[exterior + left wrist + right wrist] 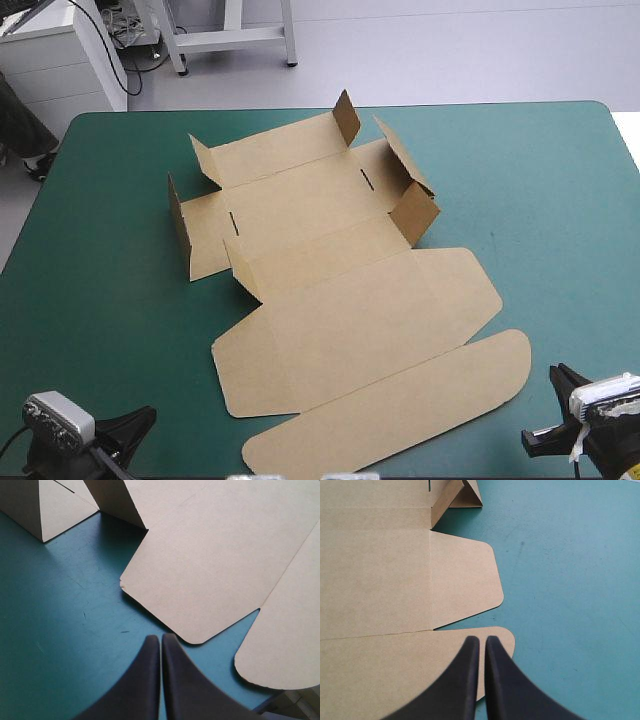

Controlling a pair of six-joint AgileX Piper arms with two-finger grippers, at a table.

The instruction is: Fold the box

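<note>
- The teal-green counter (520,180) carried the brown box (300,210) near its middle.
- Its far walls (413,212) stood only partly raised and the lid (370,320) lay flat, so most folding remained, I judge.
- The left fingers (145,680) and right fingers (462,680) were pressed together, holding nothing.

The box (350,310) is seen to be made of brown board, matt and dry-looking, with a faint paper grain. Its folds are marked by crisp scored creases. The bench (100,300) is covered in a teal-green sheet, smooth with a soft sheen, and fine scratches and scuffs are shown on it in the left wrist view. The left hand (161,638) and the right hand (482,639) are shown with black, smooth fingers of a dull satin finish, possibly rubber or plastic, though this cannot be settled.
</note>
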